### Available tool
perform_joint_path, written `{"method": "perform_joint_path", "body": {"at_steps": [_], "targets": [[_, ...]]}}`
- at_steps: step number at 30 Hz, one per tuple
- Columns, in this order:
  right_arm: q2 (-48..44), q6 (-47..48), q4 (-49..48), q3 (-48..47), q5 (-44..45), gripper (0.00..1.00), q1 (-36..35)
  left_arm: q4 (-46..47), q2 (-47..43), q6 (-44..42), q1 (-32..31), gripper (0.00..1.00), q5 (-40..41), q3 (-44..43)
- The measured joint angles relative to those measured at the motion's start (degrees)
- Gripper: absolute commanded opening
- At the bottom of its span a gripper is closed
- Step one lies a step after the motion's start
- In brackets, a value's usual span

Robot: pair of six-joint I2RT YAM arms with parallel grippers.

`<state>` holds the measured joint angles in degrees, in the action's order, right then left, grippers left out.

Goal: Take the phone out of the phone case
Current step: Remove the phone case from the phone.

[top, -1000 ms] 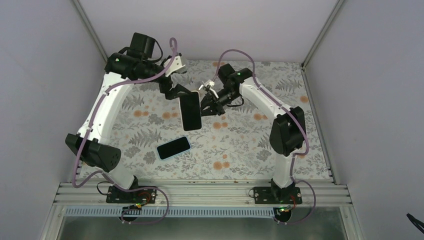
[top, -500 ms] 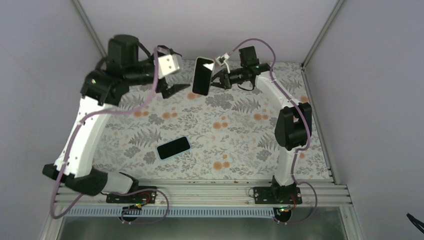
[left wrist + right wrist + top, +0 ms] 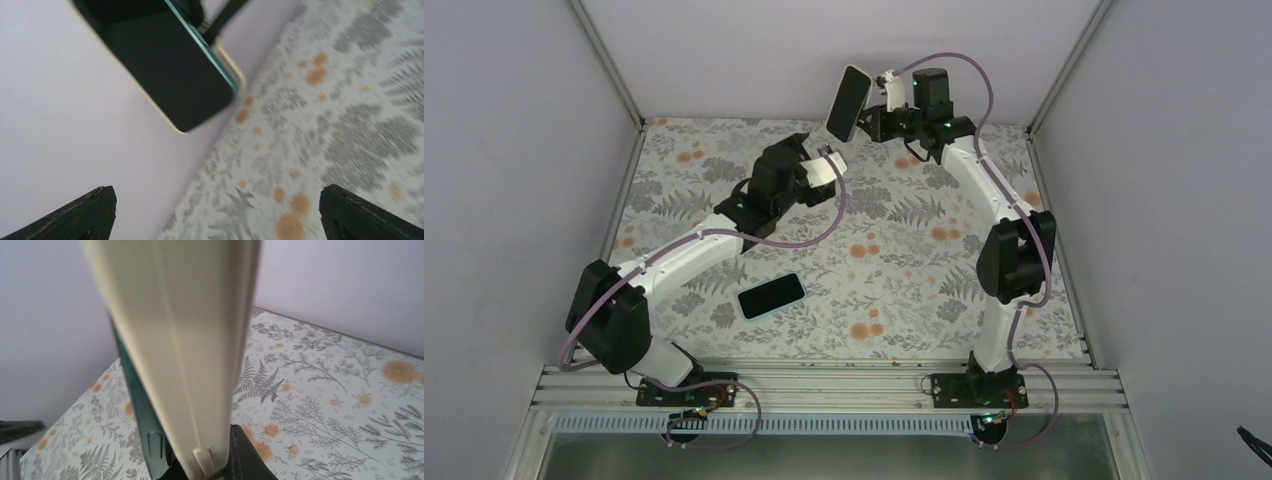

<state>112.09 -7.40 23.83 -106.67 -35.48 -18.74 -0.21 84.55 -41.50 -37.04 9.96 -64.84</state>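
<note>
My right gripper (image 3: 871,112) is shut on the lower end of a phone (image 3: 848,103) in a cream case, held high in front of the back wall. In the right wrist view the cream case (image 3: 185,340) fills the middle, with the phone's teal edge (image 3: 142,405) showing along its left side and the gripper (image 3: 210,467) clamped at its base. My left gripper (image 3: 809,147) hangs lower, apart from the phone, with nothing in it. In the left wrist view its open gripper (image 3: 218,200) points up at the dark screen (image 3: 165,60), with the cream case rim (image 3: 232,65) behind.
A second phone (image 3: 771,296) in a light blue case lies screen up on the floral table (image 3: 904,280), left of centre. Grey walls (image 3: 524,150) close in the left, back and right sides. Both arm bases stand on the rail (image 3: 824,385) at the near edge.
The right gripper has carried the cased phone up and back towards the wall. The left arm has dropped from its raised pose, and its open gripper now sits below the phone.
</note>
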Motion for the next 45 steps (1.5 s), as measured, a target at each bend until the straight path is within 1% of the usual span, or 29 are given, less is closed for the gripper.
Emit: {"method": "perform_joint_path", "body": {"at_steps": [4, 7, 12, 18, 29, 37, 45], "targets": [[-1.31, -1.27, -0.17, 0.7, 2.38, 0.03, 0.0, 7.8, 1.92, 0.98, -0.09, 1.0, 1.92, -1.9], [-2.05, -1.7, -0.26, 1.4, 3.3, 0.03, 0.0, 10.01, 3.56, 2.03, -0.09, 1.0, 1.84, -4.09], [-2.47, -2.62, -0.68, 2.01, 3.67, 0.03, 0.0, 10.29, 6.82, 3.96, -0.11, 1.0, 0.55, -7.54], [-2.78, -3.56, -1.38, 2.58, 3.65, 0.03, 0.0, 9.84, 9.09, 4.9, -0.11, 1.0, 0.07, -7.91], [-4.81, -3.69, -2.34, 4.66, 3.65, 0.03, -0.02, 9.09, 14.64, 6.67, -0.09, 1.0, 1.62, -14.45], [-5.18, -3.67, -2.75, 5.49, 3.63, 0.03, -0.07, 9.29, 15.5, 7.69, -0.09, 1.0, 3.39, -15.23], [-5.18, -3.76, -4.42, 5.49, 3.32, 0.03, -0.09, 11.69, 15.5, 7.65, -0.22, 1.0, 6.38, -15.13]]}}
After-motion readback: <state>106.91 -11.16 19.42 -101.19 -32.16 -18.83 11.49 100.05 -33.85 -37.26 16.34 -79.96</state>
